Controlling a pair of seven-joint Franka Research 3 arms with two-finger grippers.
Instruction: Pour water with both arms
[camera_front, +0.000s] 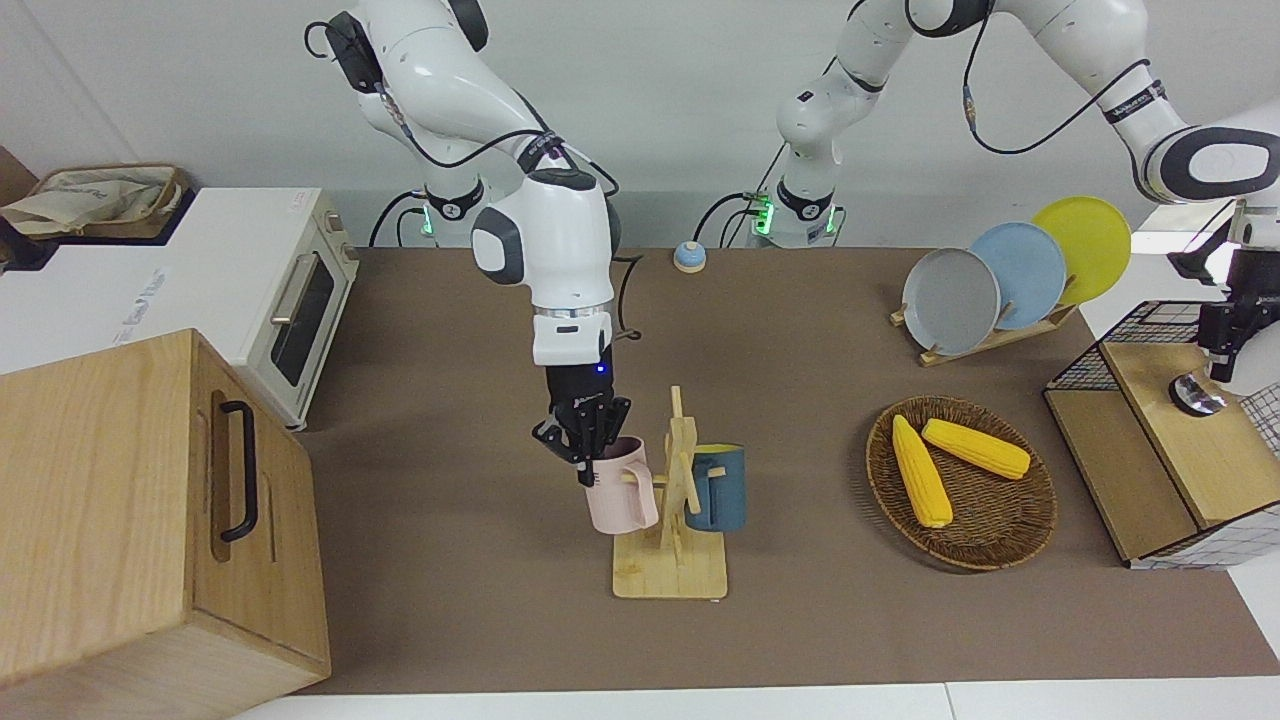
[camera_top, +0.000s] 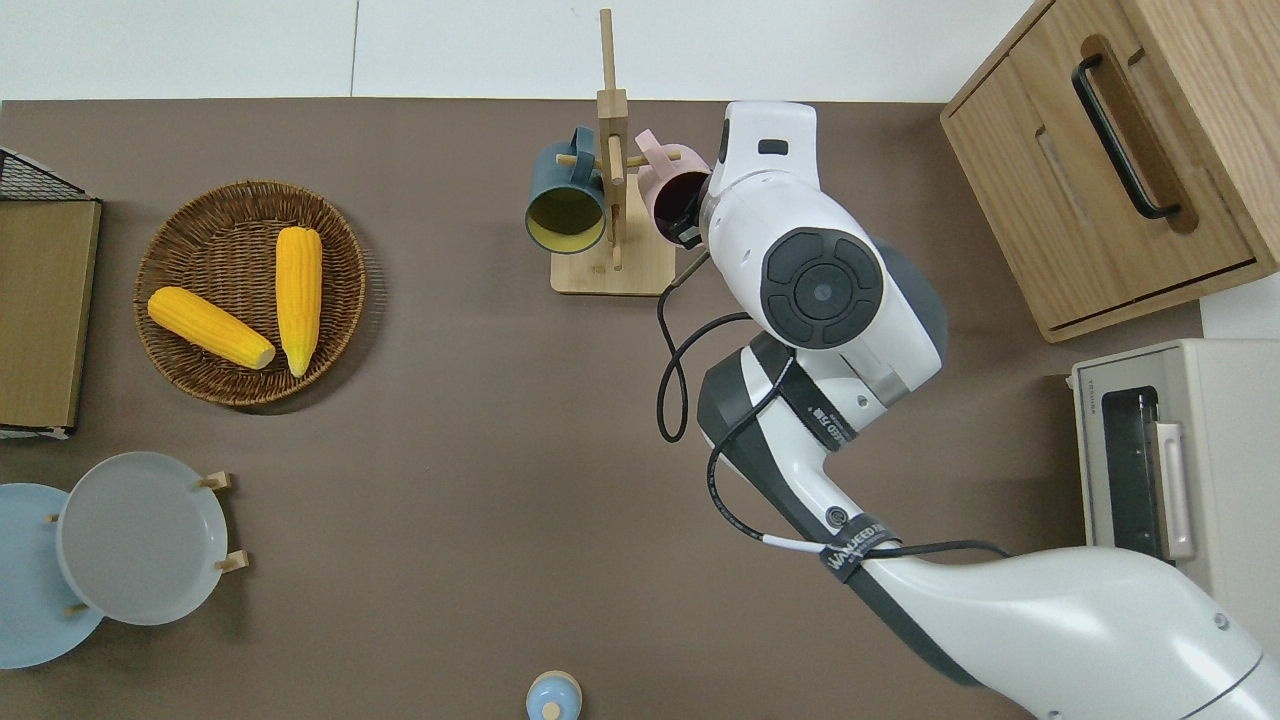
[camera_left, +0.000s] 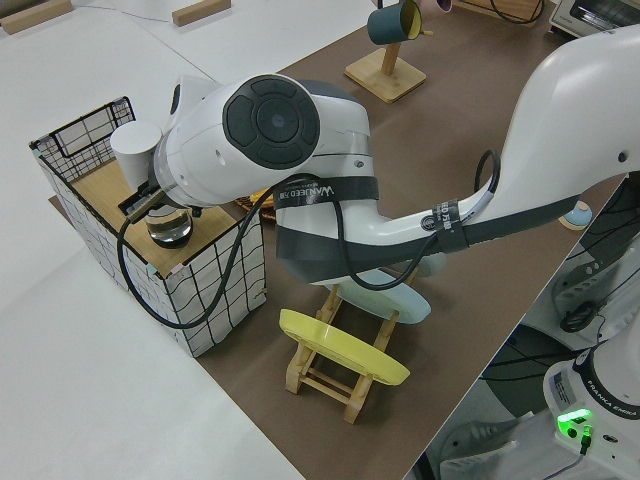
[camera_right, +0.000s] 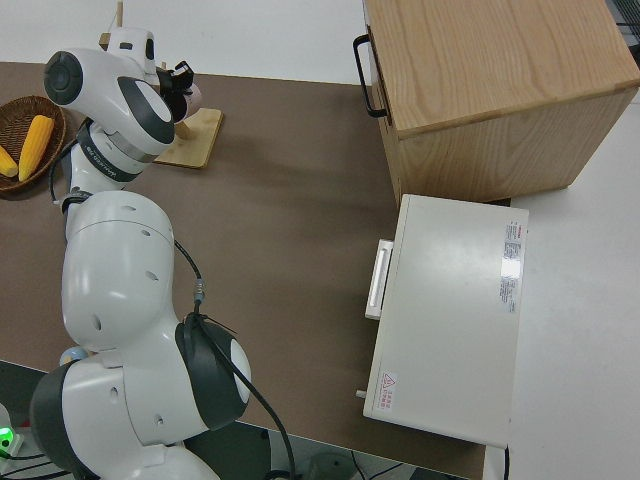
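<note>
Right gripper pinches pink mug rim on wooden rack; lift straight off its peg; left gripper's fingers at the wire cage.

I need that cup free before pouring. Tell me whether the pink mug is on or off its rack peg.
On. The pink mug hangs by its handle on the wooden rack, the right gripper shut on its rim.

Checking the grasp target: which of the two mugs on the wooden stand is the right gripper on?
The pink mug: the right gripper grips its rim. The blue mug hangs untouched across the stand.
</note>
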